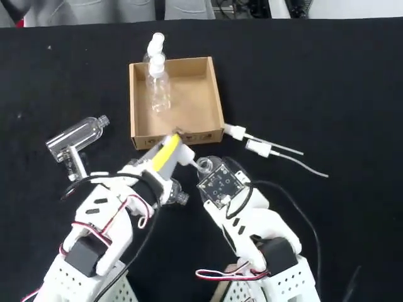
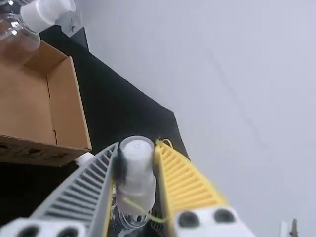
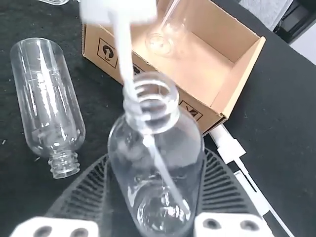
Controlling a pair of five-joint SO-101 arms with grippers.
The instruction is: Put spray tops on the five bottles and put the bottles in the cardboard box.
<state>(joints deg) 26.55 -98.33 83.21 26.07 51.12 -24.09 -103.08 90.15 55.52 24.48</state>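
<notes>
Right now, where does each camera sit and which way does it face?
High: above the table, looking down at the box and both arms.
Left wrist: on the left arm, looking along the left gripper and its spray top, box beyond.
Right wrist: on the right arm, looking over the right gripper and its bottle, toward the box.
All three share the box.

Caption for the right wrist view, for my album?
Right gripper holds a bottle, the tube of a spray top in its neck, cardboard box behind.
</notes>
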